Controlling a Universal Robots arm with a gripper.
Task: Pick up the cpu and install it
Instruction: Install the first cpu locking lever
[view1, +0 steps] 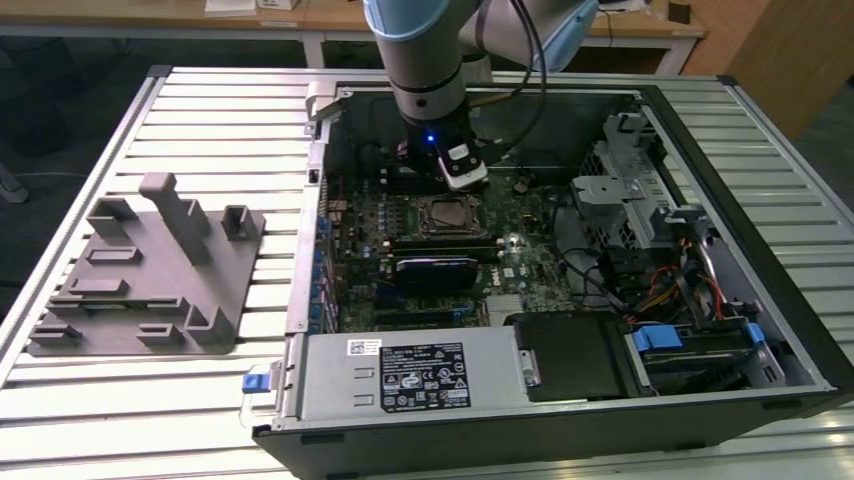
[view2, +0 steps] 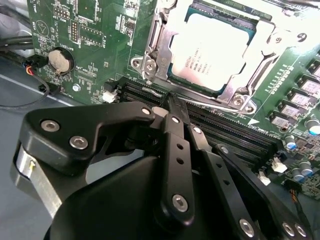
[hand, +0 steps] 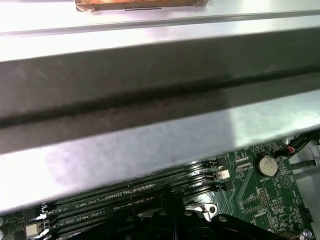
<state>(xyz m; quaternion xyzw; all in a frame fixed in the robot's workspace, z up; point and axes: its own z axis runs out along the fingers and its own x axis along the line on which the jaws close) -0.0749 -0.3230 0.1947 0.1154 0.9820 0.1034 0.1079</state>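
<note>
Pale ribbed metal tabletop (view1: 200, 400) carried an open computer case (view1: 747, 330) lying on its side, with a grey plastic fixture (view1: 140, 275) of upright posts standing well apart from it toward the exterior view's left. Behind the table ran a wooden desk (view1: 641, 25). Inside the case lay the green motherboard (view1: 534, 265), a silver power supply (view1: 407, 375) along the near edge, and a drive cage (view1: 641, 205) with bundled cables (view1: 674, 290) toward the exterior view's right.

The arm (view1: 420, 50) reached down into the case from the far side, and its gripper (view1: 461, 178) hung just above the board, near the socket (view1: 441, 215). In the second wrist view the gripper (view2: 176, 107) had its black fingers (view2: 172, 130) pressed together at the tips, clenched with nothing between them, poised over the memory slots (view2: 235, 132) just beside the socket (view2: 155, 55).

The cpu (view2: 212, 50) sat flat inside the socket frame, its silver top facing up and the metal bracket around its edges. A round coin battery (view2: 60, 60) sat on the board off to one side of the socket.

In the first wrist view the case wall (hand: 150, 95) crossed the frame above the memory slots (hand: 150, 192), with the coin battery (hand: 266, 164) near a small white connector (hand: 223, 174)
</note>
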